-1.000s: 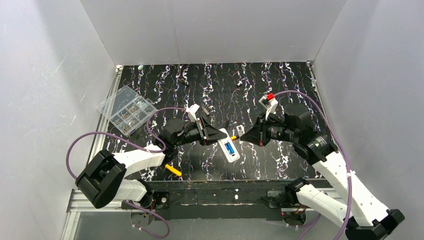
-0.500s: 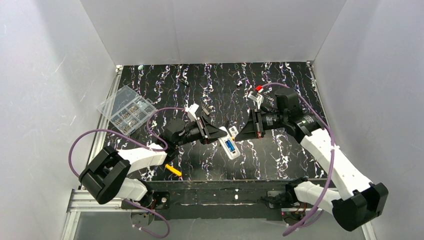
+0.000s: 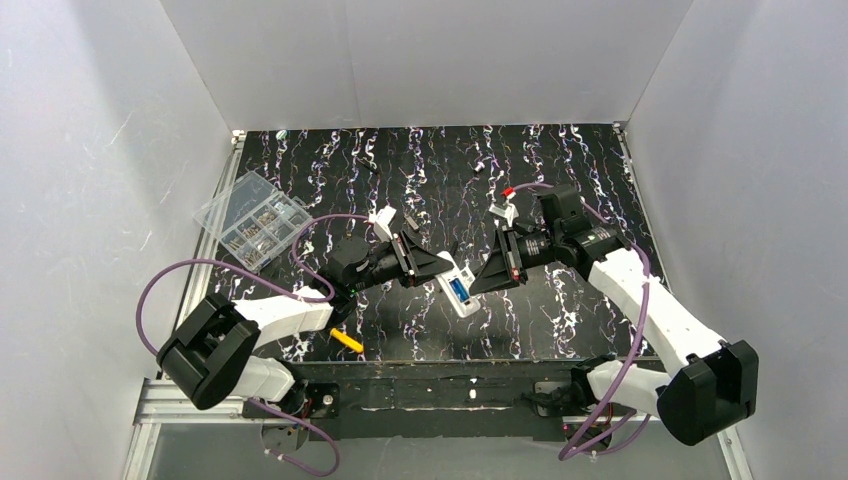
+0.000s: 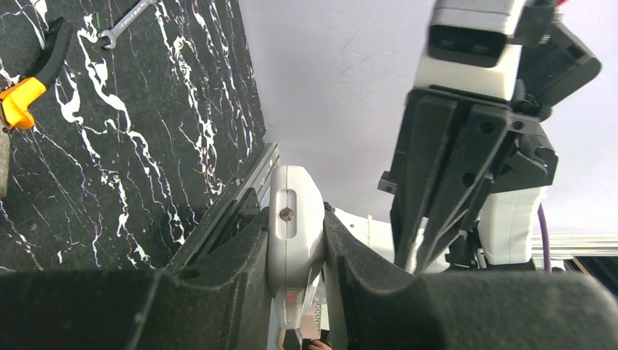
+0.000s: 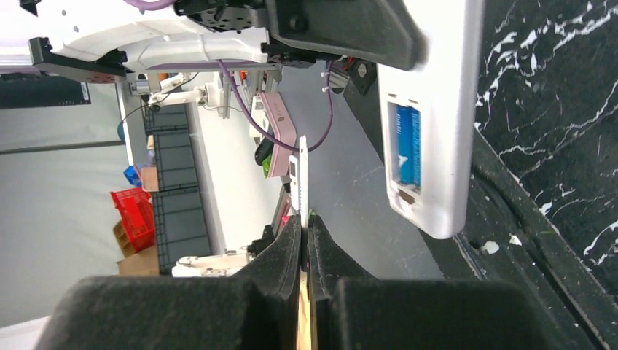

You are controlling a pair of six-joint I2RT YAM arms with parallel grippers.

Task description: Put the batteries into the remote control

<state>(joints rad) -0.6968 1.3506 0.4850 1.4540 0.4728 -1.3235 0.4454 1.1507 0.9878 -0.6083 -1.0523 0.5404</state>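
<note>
The left gripper (image 3: 440,270) clamps the small white rectangular plastic remote control (image 3: 463,299) above the black marbled desk (image 3: 560,185), blue cylindrical batteries (image 5: 408,146) in its recess, so the right gripper (image 5: 306,237), pinched on seemingly a thin white cover (image 5: 302,171), should align it squarely first.

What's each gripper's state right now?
Left gripper: closed on the small white rectangular plastic remote control.
Right gripper: closed on a thin flat white plastic piece, seen edge-on.
</note>
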